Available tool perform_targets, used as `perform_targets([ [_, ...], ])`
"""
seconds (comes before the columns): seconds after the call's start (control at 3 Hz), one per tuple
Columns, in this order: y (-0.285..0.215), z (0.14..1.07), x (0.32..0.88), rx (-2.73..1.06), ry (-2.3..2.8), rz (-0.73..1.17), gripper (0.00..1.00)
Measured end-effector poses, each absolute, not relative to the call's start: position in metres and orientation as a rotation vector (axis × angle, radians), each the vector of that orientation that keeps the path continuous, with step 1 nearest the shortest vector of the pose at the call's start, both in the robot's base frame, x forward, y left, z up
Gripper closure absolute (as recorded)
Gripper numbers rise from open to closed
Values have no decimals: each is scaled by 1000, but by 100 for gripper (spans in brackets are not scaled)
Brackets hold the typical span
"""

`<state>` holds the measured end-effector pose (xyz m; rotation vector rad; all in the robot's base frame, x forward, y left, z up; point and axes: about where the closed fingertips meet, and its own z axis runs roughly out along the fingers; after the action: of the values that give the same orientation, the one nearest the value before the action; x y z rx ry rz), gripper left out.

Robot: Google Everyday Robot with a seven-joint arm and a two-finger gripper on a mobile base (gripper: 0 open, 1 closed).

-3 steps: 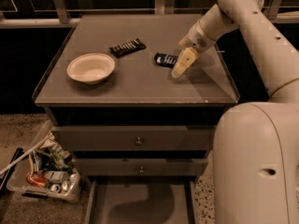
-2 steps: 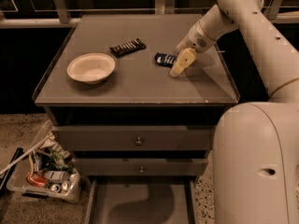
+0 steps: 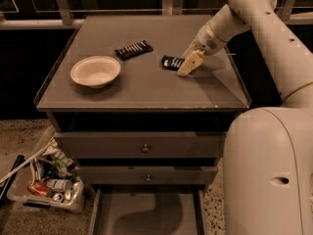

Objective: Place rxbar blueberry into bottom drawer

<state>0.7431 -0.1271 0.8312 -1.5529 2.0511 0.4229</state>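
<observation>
Camera view: the pincer (image 3: 190, 63) is lowered onto the right half of the table (image 3: 146, 89), with its tip at the surface. It sits directly against the right end of the rxbar blueberry (image 3: 171, 62). Whether the pincer is open or closed, and whether it has hold of the bar, cannot be told from this angle. The arm (image 3: 244, 13) reaches in from the upper right.

The rxbar blueberry lies flat on the table, right of centre. A black-brown bar (image 3: 133, 49) lies flat to its left and further back, apart from it. A pale bowl (image 3: 95, 71) stands upright on the left half of the table, near the black-brown bar but not touching it.

Below the table top, the two upper drawers (image 3: 107, 145) are closed. The bottom drawer (image 3: 146, 214) is pulled out, with its flat grey floor exposed. On the floor to the left stands a clear bin (image 3: 46, 202) holding cans and other items.
</observation>
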Motion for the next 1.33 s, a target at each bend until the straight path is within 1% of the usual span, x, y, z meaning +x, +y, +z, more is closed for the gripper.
perform_targets([
  [0.33,-127,831,743,-1553,2051,423,89],
  [0.67,-127,831,743,-1553,2051,423,100],
  [1.33,-127,834,742,-1554,2050,419,100],
])
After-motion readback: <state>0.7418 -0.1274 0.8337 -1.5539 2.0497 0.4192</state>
